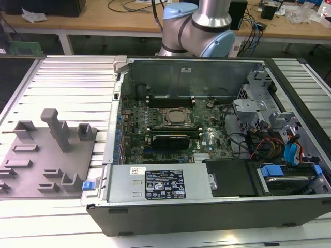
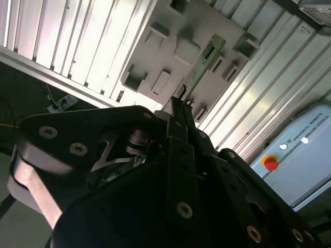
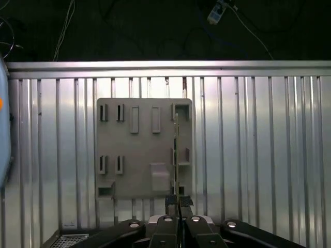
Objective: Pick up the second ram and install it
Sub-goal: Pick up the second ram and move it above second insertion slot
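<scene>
ribbed metal table (image 3: 258, 155) underneath, grey slotted fixture plate (image 3: 139, 150) on it, and the gripper (image 3: 178, 202) has its jaws pinched narrow on the second ram (image 2: 205, 61). it's a thin green stick with a pale patch, jutting straight out past the fingertips.

**Green stick, grey plate, black metal**

The ram (image 2: 205, 61) is green (paler toward one end). The gripper (image 3: 178, 199) is black, dotted with silver screws. The plate (image 3: 139, 150) is a flat mid grey. The table (image 3: 258, 155) is silver, striped light and dark by its ribs.

In the exterior view the case (image 1: 207, 219) is black and the board (image 1: 209, 135) is dark green. The power supply (image 1: 121, 186) is silver-grey with a black-and-white label, and the clip (image 1: 89, 184) is blue. The cables (image 1: 292, 152) are bright blue, beside red and orange wires (image 1: 266, 144). The arm (image 1: 207, 15) is silver with pale blue caps.

In the second wrist view a red button (image 2: 269, 163) has a yellow ring.
</scene>
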`<act>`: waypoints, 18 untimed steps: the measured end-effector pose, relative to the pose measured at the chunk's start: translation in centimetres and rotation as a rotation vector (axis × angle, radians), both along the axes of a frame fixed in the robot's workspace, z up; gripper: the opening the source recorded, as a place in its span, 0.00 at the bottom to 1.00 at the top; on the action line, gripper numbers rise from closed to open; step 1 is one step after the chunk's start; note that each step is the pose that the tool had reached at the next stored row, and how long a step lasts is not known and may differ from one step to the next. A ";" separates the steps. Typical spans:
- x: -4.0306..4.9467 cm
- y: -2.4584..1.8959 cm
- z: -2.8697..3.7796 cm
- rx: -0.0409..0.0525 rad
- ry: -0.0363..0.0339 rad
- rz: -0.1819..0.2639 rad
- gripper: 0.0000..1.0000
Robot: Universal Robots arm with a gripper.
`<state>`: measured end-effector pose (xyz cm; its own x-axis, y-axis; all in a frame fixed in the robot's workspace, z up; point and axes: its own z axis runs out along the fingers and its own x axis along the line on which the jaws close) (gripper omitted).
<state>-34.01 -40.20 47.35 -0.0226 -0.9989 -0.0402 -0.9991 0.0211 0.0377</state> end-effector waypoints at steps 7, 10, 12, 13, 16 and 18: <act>4.36 -0.01 -0.07 -0.0001 0.0040 0.000 0.12; 6.18 0.00 -0.11 0.0000 0.0054 0.000 0.12; 7.13 -0.01 -0.12 -0.0001 0.0059 0.000 0.12; 7.38 0.00 -0.12 -0.0001 0.0060 0.000 0.12; 8.86 -0.01 -0.12 -0.0001 0.0070 0.000 0.12; 10.14 0.00 -0.13 -0.0001 0.0083 0.000 0.12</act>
<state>-23.86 -40.21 47.22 -0.0230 -0.9989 -0.0399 -0.9987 0.0211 0.0460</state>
